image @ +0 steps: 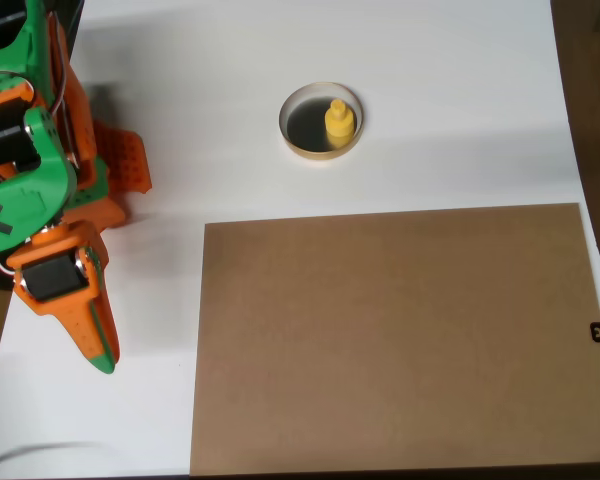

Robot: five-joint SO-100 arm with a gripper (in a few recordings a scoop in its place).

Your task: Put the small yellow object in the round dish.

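In the overhead view, the tiny bright yellow plastic piece (339, 121) stands upright inside the small shallow round dish with pale cream rim and dark inside (321, 121), toward its right side, knob pointing straight up at the camera. The orange and green two-finger gripper (98, 345) lies well apart, down and left of the dish, its fingers drawn together on nothing. The task looks complete.

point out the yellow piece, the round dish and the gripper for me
small yellow object (339, 121): overhead view, on its knob, standing inside the dish.
round dish (302, 142): overhead view, on its pale rim, lower left.
gripper (101, 352): overhead view, at the green fingertips.
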